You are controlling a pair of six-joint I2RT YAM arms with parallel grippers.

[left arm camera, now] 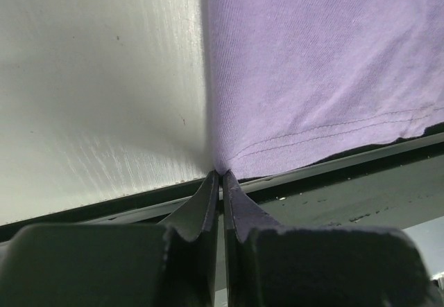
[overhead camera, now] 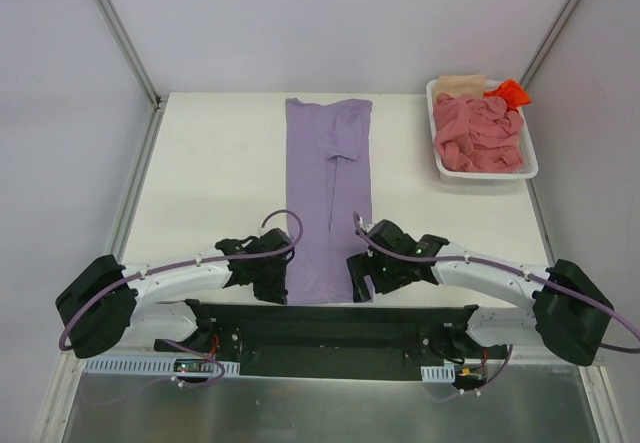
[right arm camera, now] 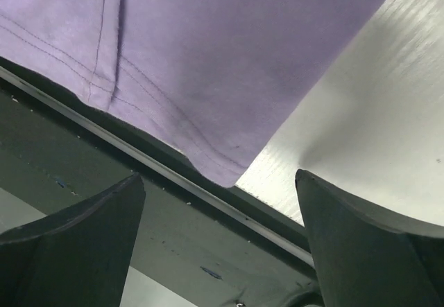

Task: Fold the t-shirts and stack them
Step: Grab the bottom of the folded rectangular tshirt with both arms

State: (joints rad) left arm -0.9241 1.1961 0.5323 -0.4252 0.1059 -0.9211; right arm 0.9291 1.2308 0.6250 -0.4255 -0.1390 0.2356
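L: my left gripper (left arm camera: 220,177) pinches the near-left hem corner of the lavender t-shirt (overhead camera: 328,213) | R: my right gripper (right arm camera: 218,179) gapes astride its near-right corner, released | shirt: long flat strip, mid table (overhead camera: 210,163)

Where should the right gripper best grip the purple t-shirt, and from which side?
The purple t-shirt's near right hem corner: it lies at the table's near edge, between the open right gripper's fingers. Come in steeply from above, mirroring the left gripper, shut on the left corner.
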